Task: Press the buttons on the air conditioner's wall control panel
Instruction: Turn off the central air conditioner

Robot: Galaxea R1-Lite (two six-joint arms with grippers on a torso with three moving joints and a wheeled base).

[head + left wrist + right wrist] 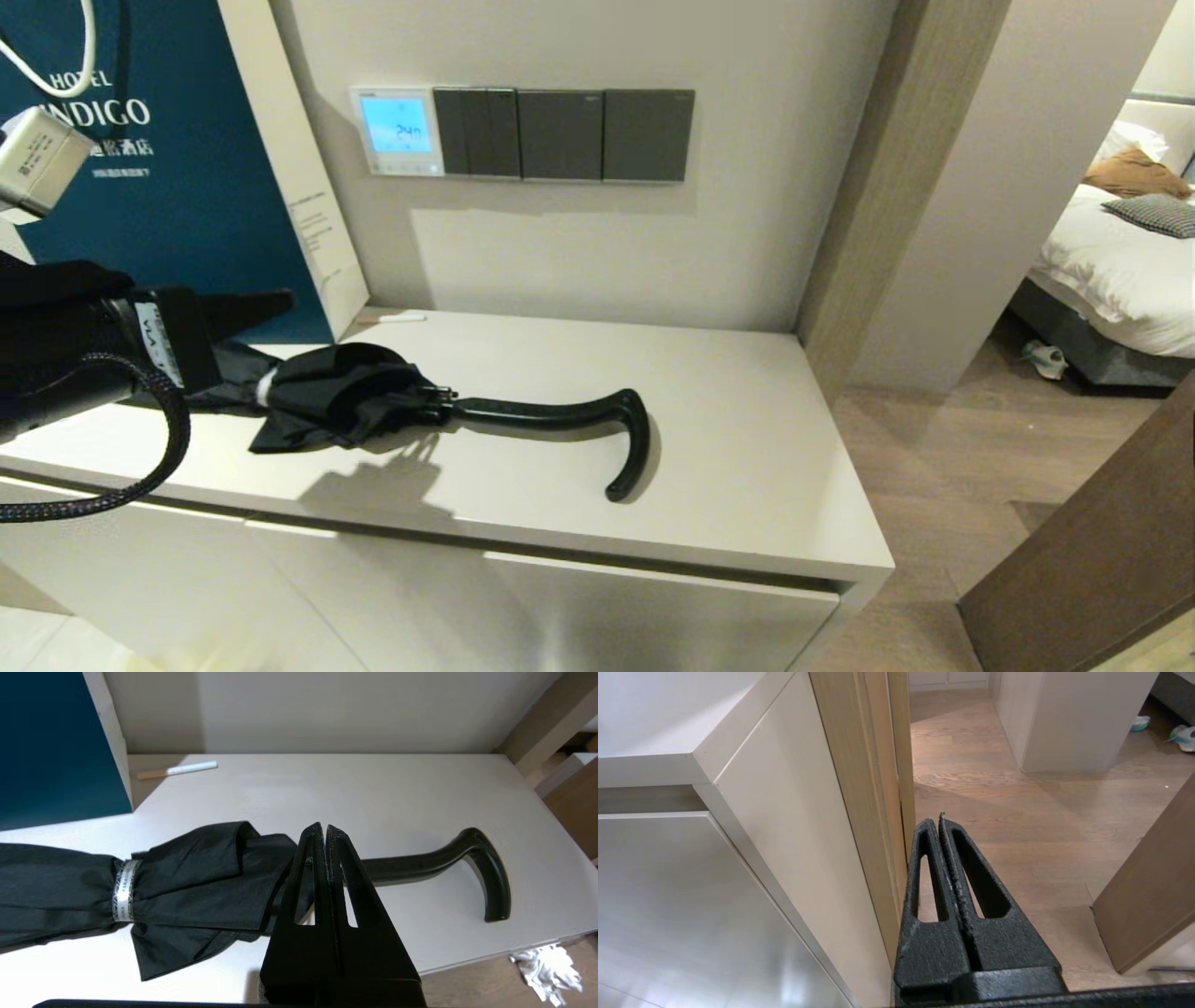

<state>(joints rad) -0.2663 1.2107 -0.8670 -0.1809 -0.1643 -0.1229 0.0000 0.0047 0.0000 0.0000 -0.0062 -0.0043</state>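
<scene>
The white wall control panel (364, 131) hangs on the wall above the cabinet, its screen lit light blue with digits. A row of tiny pale buttons (403, 169) runs along its lower edge. My left gripper (271, 303) is shut and empty. It is at the cabinet's left part, well below and left of the panel; in the left wrist view its tips (323, 828) are in front of the black umbrella. My right gripper (940, 820) is shut and empty, low beside the cabinet's side, and out of the head view.
A black folded umbrella (373, 392) with a curved handle (625, 439) lies across the white cabinet top (747, 448). A white pen (392, 318) lies at the wall. A blue hotel board (168, 187) leans at the left. Dark grey switch plates (565, 133) sit right of the panel.
</scene>
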